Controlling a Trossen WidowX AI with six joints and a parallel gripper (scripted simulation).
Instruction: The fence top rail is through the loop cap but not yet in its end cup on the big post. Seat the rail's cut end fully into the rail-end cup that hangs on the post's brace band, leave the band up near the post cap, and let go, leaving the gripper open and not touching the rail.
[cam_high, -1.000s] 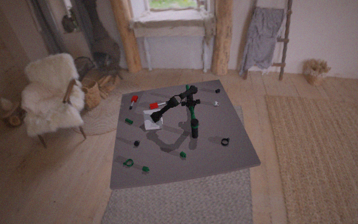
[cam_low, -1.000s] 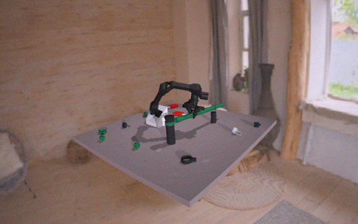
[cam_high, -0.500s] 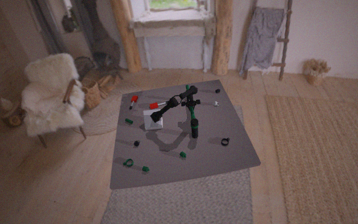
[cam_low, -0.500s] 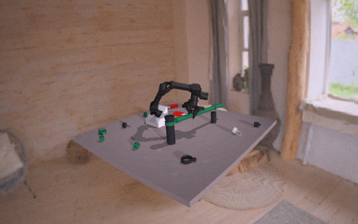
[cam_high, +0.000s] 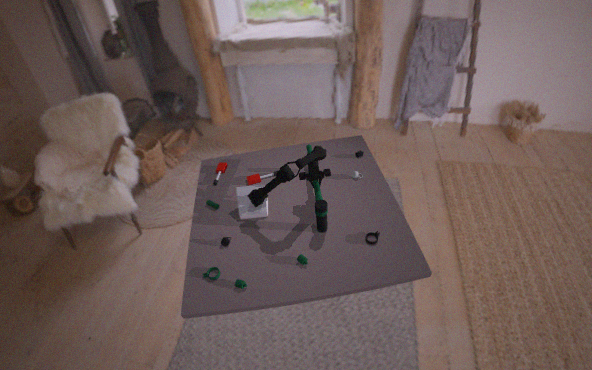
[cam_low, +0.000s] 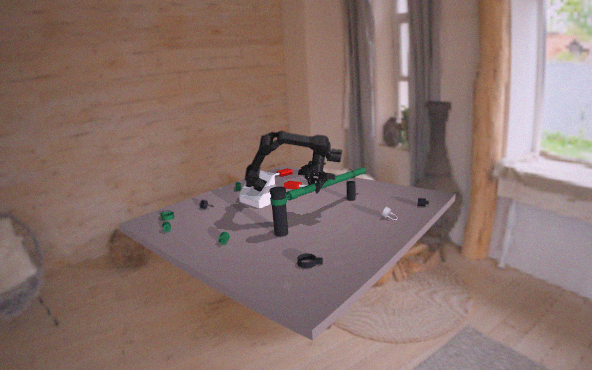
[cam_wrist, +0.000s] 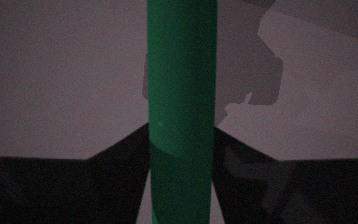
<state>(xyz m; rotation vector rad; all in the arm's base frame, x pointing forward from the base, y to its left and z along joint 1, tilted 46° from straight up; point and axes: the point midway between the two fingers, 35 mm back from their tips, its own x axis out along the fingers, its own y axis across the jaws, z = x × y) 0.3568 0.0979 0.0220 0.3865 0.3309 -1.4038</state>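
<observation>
The green top rail (cam_high: 318, 193) (cam_low: 354, 173) (cam_wrist: 182, 75) runs from beside the big post over the small dark post (cam_low: 351, 192). The big black post (cam_high: 322, 223) (cam_low: 280, 221) stands upright, with the green brace band (cam_low: 278, 202) up near its cap. The rail-end cup (cam_low: 289, 196) is on the band's rail side. The rail's near end meets the cup area; how deep it sits cannot be told. My gripper (cam_low: 318, 187) (cam_wrist: 178, 127) is shut on the rail between the two posts, one finger on each side. The loop cap is too small to make out.
Red-handled tools (cam_high: 254, 179) (cam_high: 222, 168) lie near the white arm base (cam_high: 245, 210). A black ring clamp (cam_high: 371, 238) (cam_low: 306, 261), a white looped part (cam_low: 386, 213), green fittings (cam_high: 302, 259) (cam_low: 224, 238) and a green ring (cam_high: 213, 273) lie around on the table (cam_high: 345, 280).
</observation>
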